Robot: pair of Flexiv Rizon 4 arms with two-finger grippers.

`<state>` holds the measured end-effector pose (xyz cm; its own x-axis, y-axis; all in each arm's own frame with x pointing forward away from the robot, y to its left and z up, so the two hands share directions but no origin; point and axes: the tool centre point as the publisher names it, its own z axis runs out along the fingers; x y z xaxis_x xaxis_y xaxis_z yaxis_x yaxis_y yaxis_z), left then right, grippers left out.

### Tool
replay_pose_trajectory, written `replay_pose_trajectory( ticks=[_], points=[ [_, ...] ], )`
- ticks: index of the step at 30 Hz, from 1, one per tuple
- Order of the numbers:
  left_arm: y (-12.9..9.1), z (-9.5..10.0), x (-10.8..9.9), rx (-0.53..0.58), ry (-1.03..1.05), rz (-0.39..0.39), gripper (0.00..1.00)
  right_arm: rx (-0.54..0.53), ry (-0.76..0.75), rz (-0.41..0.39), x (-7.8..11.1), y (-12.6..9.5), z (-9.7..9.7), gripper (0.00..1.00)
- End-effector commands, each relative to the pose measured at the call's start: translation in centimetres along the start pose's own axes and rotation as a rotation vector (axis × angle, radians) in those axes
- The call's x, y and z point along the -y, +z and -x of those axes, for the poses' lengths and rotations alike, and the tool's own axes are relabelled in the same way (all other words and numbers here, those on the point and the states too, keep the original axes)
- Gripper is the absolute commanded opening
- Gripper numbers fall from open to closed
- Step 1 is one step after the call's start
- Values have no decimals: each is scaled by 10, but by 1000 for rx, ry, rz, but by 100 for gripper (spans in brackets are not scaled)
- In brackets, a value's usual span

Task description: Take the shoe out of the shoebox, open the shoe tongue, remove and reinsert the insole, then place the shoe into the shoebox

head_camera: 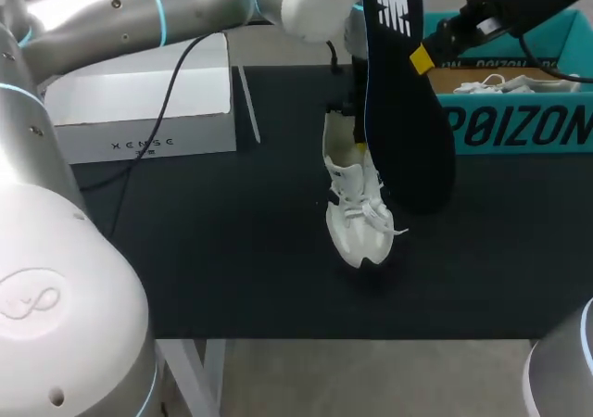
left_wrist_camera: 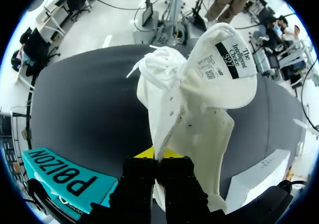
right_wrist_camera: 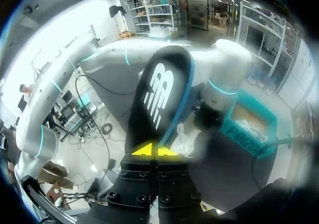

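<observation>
white shoes [head_camera: 355,204] [head_camera: 500,84] 2 | black insole [head_camera: 403,111] 1 | teal shoebox [head_camera: 519,130] 1 | white box [head_camera: 139,102] 1

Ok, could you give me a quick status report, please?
Left gripper shut on shoe, toe pointing down. Right gripper shut on insole, out of shoe. Shoebox off to side, second shoe inside.

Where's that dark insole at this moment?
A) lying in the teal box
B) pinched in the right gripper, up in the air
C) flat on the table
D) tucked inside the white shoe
B: the right gripper is shut on the insole, held outside the shoe.
</observation>
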<state>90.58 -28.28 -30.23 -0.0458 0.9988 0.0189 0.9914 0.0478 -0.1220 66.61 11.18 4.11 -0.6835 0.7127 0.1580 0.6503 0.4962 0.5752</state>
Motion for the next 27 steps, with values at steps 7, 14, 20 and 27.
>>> replay_pose_trajectory(
  ticks=[7,14,20,27],
  points=[
    [13,48,2,-207,239,-32,0,-1,1,-3,-2,1,0,0],
    [13,31,23,-221,176,-53,0,-1,1,-3,-2,1,0,0],
    [13,17,44,-196,112,-64,0,-1,1,-3,-2,1,0,0],
    [23,9,69,-181,79,-72,0,-1,1,-3,-2,1,0,0]
  ],
)
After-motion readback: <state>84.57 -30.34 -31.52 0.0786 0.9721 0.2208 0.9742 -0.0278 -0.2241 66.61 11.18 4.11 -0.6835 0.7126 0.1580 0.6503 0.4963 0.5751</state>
